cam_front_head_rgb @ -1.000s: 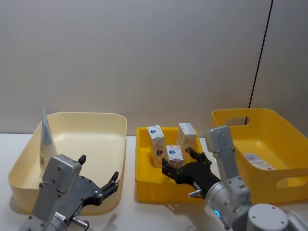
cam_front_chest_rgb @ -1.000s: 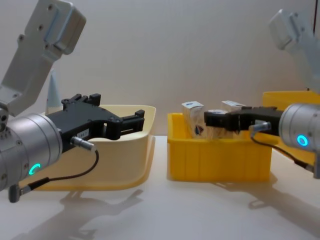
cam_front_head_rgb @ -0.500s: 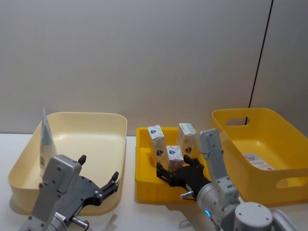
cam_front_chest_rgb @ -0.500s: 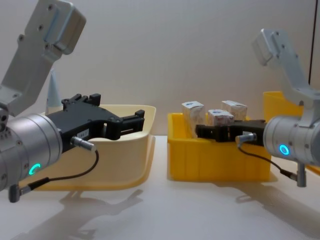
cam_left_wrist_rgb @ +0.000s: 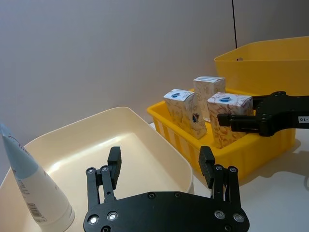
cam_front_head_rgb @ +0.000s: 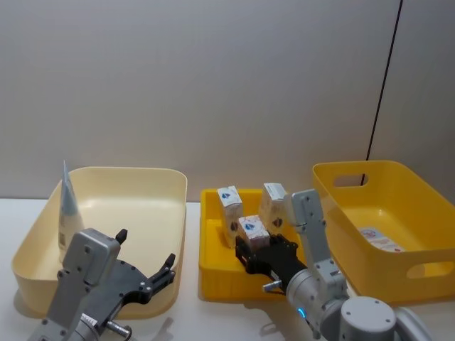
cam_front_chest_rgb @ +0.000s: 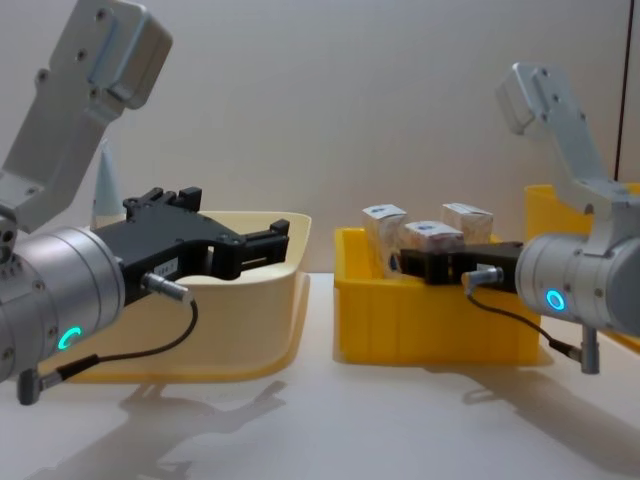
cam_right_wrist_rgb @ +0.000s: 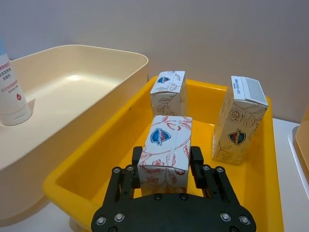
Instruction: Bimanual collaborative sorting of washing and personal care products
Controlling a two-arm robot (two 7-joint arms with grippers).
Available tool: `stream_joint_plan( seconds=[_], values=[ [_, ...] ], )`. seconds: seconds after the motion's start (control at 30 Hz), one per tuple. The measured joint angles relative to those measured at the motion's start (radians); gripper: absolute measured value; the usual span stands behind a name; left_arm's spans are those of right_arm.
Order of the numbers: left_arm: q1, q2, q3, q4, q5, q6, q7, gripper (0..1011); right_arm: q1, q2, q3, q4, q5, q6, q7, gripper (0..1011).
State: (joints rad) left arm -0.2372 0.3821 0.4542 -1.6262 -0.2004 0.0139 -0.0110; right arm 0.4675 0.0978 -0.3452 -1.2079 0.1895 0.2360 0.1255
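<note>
The right gripper [cam_right_wrist_rgb: 165, 169] pinches a small white floral-printed carton [cam_right_wrist_rgb: 166, 147] over the low yellow plastic crate [cam_right_wrist_rgb: 87, 169], seemingly just lifted, so a straight rise should clear its two neighbours, while the left gripper [cam_left_wrist_rgb: 160, 166] waits spread above the cream plastic bin [cam_left_wrist_rgb: 159, 154].

Right gripper [cam_right_wrist_rgb: 166, 164] clamped on 1 of 3 cartons [cam_right_wrist_rgb: 165, 147] in yellow bin [cam_right_wrist_rgb: 91, 166].
</note>
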Motion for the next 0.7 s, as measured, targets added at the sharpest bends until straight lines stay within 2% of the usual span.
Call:
stream_joint_plan(
  seconds=[0.23,0.47,0.7],
  values=[
    [0.000,0.000,0.000,0.000,0.000,0.000,0.000,1003,0.001,-0.002,0.001,0.004,-0.002,-0.004,-0.001,427],
    [0.000,0.000,0.000,0.000,0.000,0.000,0.000,1003,-0.006,0.000,0.011,-0.006,-0.003,-0.023,0.000,410],
    [0.000,0.000,0.000,0.000,0.000,0.000,0.000,1003,-0.013,0.005,0.043,-0.049,0.000,-0.075,-0.005,410]
  ],
)
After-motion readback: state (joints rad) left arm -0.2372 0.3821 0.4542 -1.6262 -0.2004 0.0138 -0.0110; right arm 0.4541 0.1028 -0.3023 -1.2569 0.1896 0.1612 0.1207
